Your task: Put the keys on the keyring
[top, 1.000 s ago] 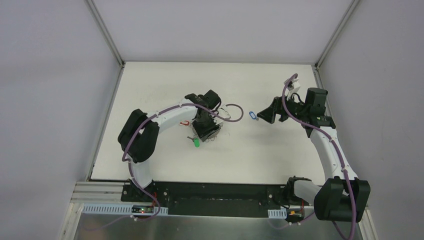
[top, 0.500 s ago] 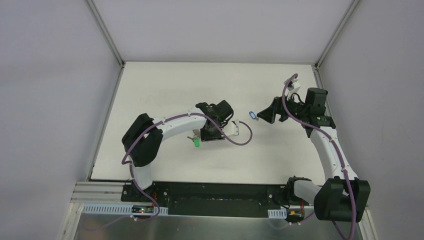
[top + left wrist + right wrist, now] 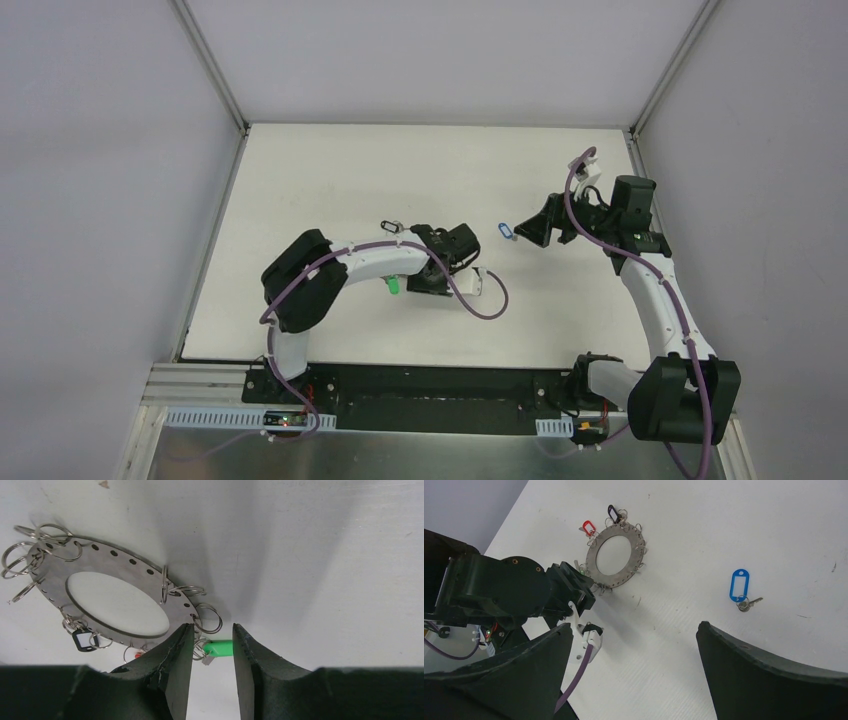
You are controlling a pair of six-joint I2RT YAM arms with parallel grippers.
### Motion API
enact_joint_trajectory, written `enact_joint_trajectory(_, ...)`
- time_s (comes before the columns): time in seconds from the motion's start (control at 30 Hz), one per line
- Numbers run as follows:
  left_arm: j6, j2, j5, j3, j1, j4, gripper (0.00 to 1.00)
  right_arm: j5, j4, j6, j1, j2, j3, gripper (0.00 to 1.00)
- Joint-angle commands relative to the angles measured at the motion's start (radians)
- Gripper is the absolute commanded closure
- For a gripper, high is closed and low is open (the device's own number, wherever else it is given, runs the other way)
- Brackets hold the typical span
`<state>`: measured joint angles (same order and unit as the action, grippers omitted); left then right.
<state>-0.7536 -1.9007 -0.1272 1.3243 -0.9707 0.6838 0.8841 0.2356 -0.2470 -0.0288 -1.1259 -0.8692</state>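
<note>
The keyring (image 3: pixel 107 562) is a flat grey disc with a large hole and wire loops on its rim, lying on the white table. It also shows in the right wrist view (image 3: pixel 616 581). Keys with a black tag (image 3: pixel 83 640), a red tag (image 3: pixel 137 656) and a green tag (image 3: pixel 220 648) sit at its rim. My left gripper (image 3: pixel 211 630) is open by a narrow gap. Its left finger lies over the ring's edge, and the green tag shows just beyond the tips. The blue-tagged key (image 3: pixel 739 585) lies apart. My right gripper (image 3: pixel 631 630) is wide open and empty above the table.
In the top view the left arm (image 3: pixel 360 255) covers most of the ring; only the black tag (image 3: pixel 388 226) and green tag (image 3: pixel 395 286) show. The blue tag (image 3: pixel 506 232) lies just left of the right gripper (image 3: pixel 535 232). A purple cable (image 3: pixel 485 300) loops beside the left wrist.
The left arm has swung right and nearer, off the top of the ring, uncovering the black tag. The right arm and the blue key have not moved.
</note>
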Motion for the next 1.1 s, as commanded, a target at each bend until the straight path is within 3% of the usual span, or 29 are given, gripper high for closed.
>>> enact_joint_trajectory(0.0, -0.051, -0.012, -0.057, -0.023, -0.014, -0.008, 0.65, 0.034, -0.027, -0.001, -0.011, 0.024, 0.012, 0.02)
enact_joint_trajectory(0.3, -0.063, -0.028, -0.094, -0.055, -0.021, -0.063, 0.7, 0.039, -0.03, 0.001, -0.015, 0.023, 0.013, 0.02)
enact_joint_trajectory(0.83, -0.035, 0.042, -0.112, -0.08, -0.026, -0.073, 1.0, 0.043, -0.032, 0.003, -0.019, 0.026, 0.015, 0.02)
enact_joint_trajectory(1.07, -0.016, 0.065, -0.093, -0.073, -0.026, -0.042, 1.0, 0.044, -0.033, 0.004, -0.019, 0.028, 0.014, 0.02)
